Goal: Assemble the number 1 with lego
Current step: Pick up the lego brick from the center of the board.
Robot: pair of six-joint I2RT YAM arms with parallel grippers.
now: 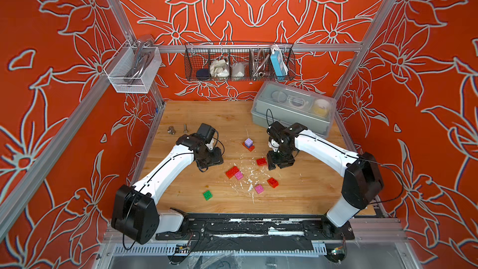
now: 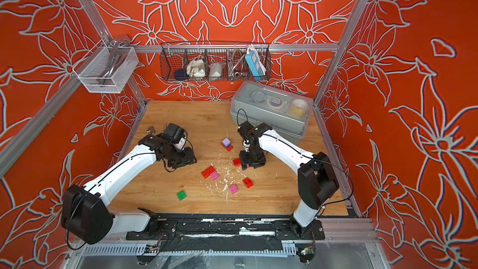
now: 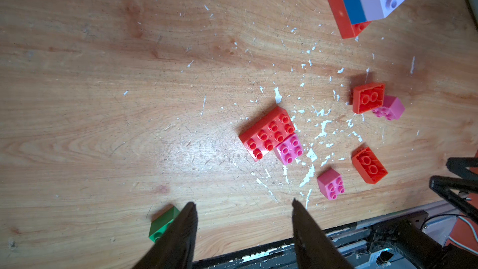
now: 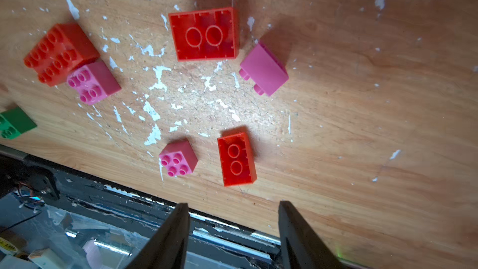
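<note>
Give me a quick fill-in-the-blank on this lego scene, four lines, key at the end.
1. In the three-brick stack, the top brick is ___ in colour.
2. The two smaller red bricks lie with their hollow side facing ___.
3. The single loose brick that is neither red nor pink is ___.
4. The left gripper and the right gripper are both ___ and hold nothing.

Missing words: lilac; up; green; open.
</note>
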